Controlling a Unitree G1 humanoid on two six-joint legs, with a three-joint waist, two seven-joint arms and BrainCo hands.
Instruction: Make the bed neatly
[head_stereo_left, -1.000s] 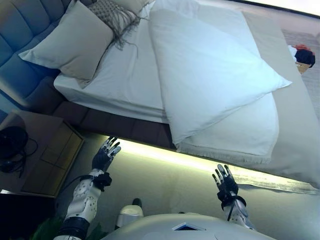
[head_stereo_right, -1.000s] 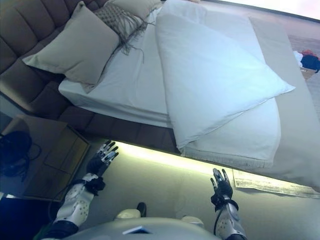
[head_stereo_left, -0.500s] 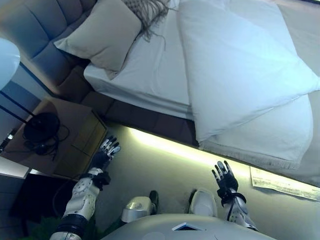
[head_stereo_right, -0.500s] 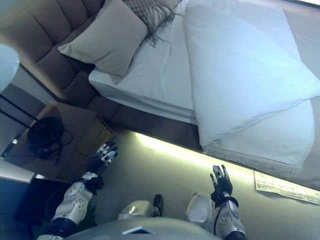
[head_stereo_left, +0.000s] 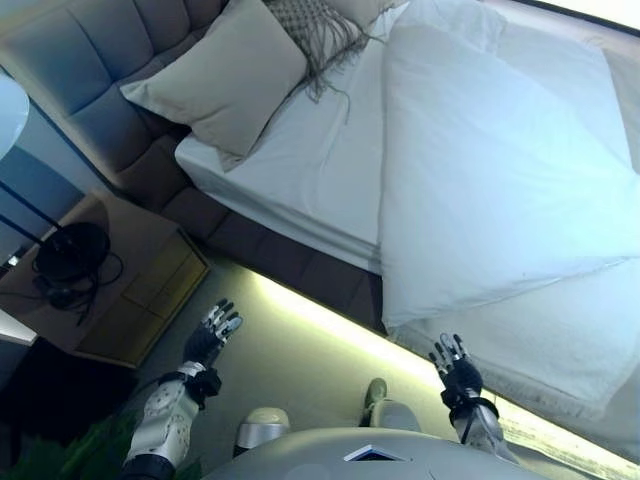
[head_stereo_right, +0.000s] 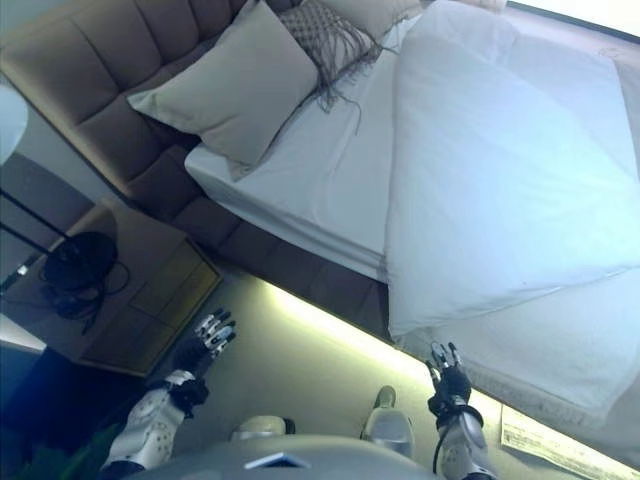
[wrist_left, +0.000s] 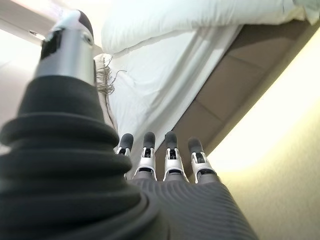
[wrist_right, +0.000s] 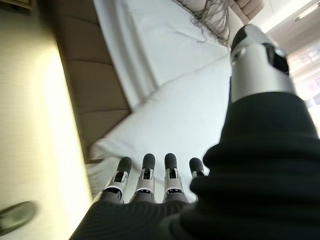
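A bed with a white sheet (head_stereo_left: 300, 150) stands ahead, and a white duvet (head_stereo_left: 500, 170) is folded back over its right part, one corner hanging near the bed's near edge. A beige pillow (head_stereo_left: 225, 75) and a fringed grey cushion (head_stereo_left: 315, 25) lean on the padded headboard (head_stereo_left: 80, 60). My left hand (head_stereo_left: 208, 338) is open and empty above the floor, short of the bed's side. My right hand (head_stereo_left: 457, 372) is open and empty, just below the duvet's hanging edge. The left wrist view shows straight fingers (wrist_left: 170, 155), and so does the right wrist view (wrist_right: 145, 177).
A wooden nightstand (head_stereo_left: 110, 290) with a black lamp base (head_stereo_left: 70, 250) stands left of the bed. A lit strip (head_stereo_left: 320, 320) runs under the bed's side. The edge of a rug lies on the floor at the right.
The whole picture has shifted, so the camera has moved: the bed now sits further right and nearer. Both hands stay open and low in front of me.
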